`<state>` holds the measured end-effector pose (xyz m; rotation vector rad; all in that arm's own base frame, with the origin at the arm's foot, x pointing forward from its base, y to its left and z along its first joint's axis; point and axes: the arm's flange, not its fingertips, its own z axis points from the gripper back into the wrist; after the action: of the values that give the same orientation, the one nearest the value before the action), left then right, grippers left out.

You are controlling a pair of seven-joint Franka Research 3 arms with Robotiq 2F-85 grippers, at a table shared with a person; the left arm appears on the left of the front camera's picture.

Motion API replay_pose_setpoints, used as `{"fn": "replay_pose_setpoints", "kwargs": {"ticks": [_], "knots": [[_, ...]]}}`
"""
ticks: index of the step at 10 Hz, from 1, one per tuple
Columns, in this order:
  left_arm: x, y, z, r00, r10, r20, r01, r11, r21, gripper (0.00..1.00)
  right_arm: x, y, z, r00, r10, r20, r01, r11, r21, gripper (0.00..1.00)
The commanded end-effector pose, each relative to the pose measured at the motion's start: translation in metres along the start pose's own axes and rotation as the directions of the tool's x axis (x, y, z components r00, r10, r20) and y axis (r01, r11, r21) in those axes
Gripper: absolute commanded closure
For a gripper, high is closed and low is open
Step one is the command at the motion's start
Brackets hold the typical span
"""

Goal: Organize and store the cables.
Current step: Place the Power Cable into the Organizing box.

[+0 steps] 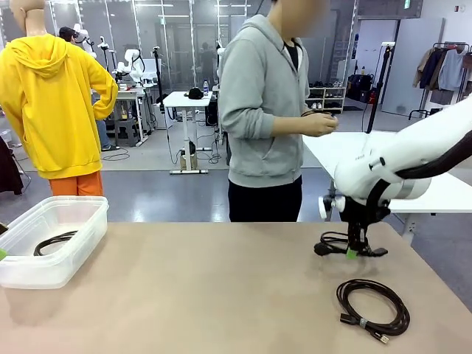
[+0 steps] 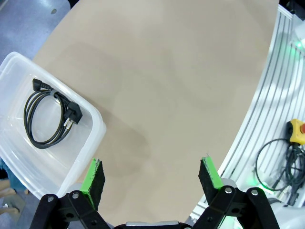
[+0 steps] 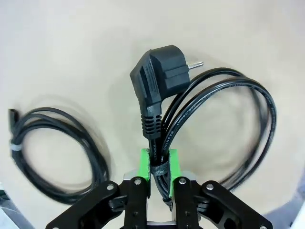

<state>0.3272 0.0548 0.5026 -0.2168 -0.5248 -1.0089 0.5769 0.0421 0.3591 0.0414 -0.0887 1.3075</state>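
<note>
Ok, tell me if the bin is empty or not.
Not empty. One coiled black cable lies on the floor of the bin, plain in the left wrist view.

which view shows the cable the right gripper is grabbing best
The right wrist view: the held cable sits large, pinched by the right gripper. The front view shows it small and partly hidden under that gripper. The left wrist view faces another cable in the bin.
</note>
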Motion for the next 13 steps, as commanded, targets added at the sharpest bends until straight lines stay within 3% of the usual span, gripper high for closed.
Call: {"fn": "replay_pose_setpoints", "kwargs": {"ticks": [1,4,5,11,12,13], "knots": [[0.003,0.002,-0.001,1.0,0.006,0.014,-0.006,1.0,0.008,0.0,0.016,0.024,0.062,0.998,-0.055,0.026,0.056,0.997,-0.047,1.0],[0.003,0.002,-0.001,1.0,0.006,0.014,-0.006,1.0,0.008,0.0,0.025,0.05,0.085,1.0,0.025,0.004,-0.025,0.999,-0.039,1.0],[0.003,0.002,-0.001,1.0,0.006,0.014,-0.006,1.0,0.008,0.0,0.024,0.033,0.093,1.0,0.002,0.028,-0.001,0.999,-0.053,1.0],[0.003,0.002,-0.001,1.0,0.006,0.014,-0.006,1.0,0.008,0.0,0.024,0.033,0.093,1.0,0.002,0.028,-0.001,0.999,-0.053,1.0],[0.003,0.002,-0.001,1.0,0.006,0.014,-0.006,1.0,0.008,0.0,0.022,0.036,0.089,1.0,0.001,0.022,-0.001,0.999,-0.038,0.81],[0.003,0.002,-0.001,1.0,0.006,0.014,-0.006,1.0,0.008,0.0,0.053,0.033,0.098,0.991,0.102,0.088,-0.087,0.984,-0.153,0.81]]}}
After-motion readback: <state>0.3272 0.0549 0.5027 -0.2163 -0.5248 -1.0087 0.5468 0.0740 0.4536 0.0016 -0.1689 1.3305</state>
